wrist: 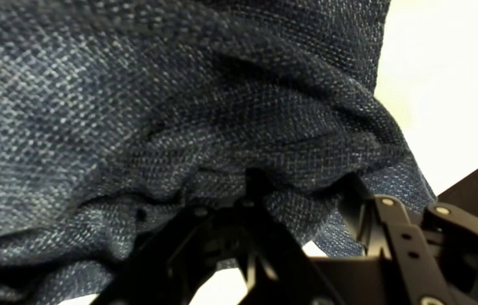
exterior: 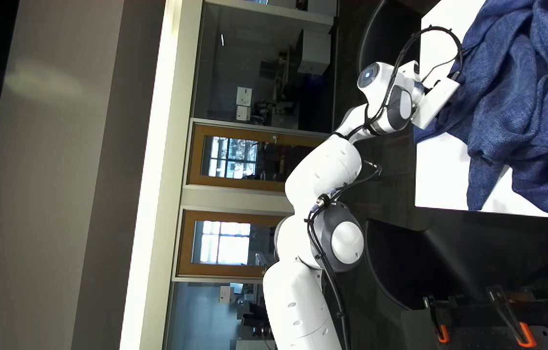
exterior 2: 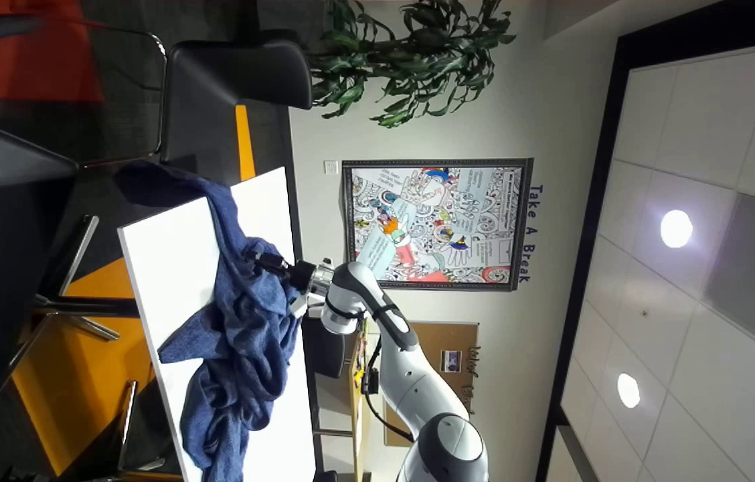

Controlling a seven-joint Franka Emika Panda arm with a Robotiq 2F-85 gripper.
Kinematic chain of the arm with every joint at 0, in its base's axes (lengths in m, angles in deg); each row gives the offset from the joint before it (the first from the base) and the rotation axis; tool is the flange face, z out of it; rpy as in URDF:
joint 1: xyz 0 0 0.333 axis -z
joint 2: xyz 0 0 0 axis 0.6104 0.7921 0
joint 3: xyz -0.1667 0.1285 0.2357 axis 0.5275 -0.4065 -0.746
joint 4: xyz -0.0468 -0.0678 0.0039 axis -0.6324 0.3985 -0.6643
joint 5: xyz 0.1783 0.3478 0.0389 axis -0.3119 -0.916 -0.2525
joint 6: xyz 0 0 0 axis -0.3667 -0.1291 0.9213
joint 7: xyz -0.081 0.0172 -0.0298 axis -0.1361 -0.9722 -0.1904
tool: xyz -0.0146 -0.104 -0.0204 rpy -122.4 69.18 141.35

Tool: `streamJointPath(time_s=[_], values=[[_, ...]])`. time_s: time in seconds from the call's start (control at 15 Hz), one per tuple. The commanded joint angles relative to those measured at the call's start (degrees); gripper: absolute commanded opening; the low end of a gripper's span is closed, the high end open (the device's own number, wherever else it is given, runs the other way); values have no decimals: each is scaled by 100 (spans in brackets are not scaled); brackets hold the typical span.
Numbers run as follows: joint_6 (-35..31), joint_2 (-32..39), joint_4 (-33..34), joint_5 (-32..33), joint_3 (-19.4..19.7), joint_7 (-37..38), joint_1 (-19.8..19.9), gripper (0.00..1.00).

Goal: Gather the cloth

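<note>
Across the lower left of the frame in an exterior view, the cloth (exterior 2: 243, 335) lies rucked into folds on the white table (exterior 2: 166, 268), one end trailing past the table's edge toward the upper left. Low in the wrist view, right of centre, the gripper (wrist: 305, 186) is set down into the cloth, its fingertips (wrist: 352, 187) apart with a ruck of it between them, though I cannot tell whether they pinch it. The gathering is, I judge, only partly done: the trailing end and outlying flaps remain to be drawn into one heap.
</note>
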Motion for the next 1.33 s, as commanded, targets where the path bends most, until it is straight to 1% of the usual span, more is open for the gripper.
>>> streamJointPath(time_s=[0.0, 0.07, 0.13, 0.2, 0.33, 0.47, 0.53, 0.6, 0.87, 0.93, 1.27], values=[[421, 214, 550, -179, 248, 62, -239, 18], [477, 252, 628, -190, 288, 68, -270, 12], [516, 286, 693, -196, 335, 85, -301, 3], [556, 326, 765, -203, 366, 87, -322, 0], [485, 294, 720, -202, 424, 131, -352, 0], [326, 107, 479, -200, 487, 180, -359, 1], [203, -72, 245, -200, 501, 178, -336, 1], [99, -218, 40, -76, 413, 226, -260, 1], [-483, -987, -897, -55, 423, 161, -181, 1], [-606, -1183, -1104, -155, 517, 113, -233, 1], [-1055, -2195, -2284, -104, 668, 119, -262, 1]])
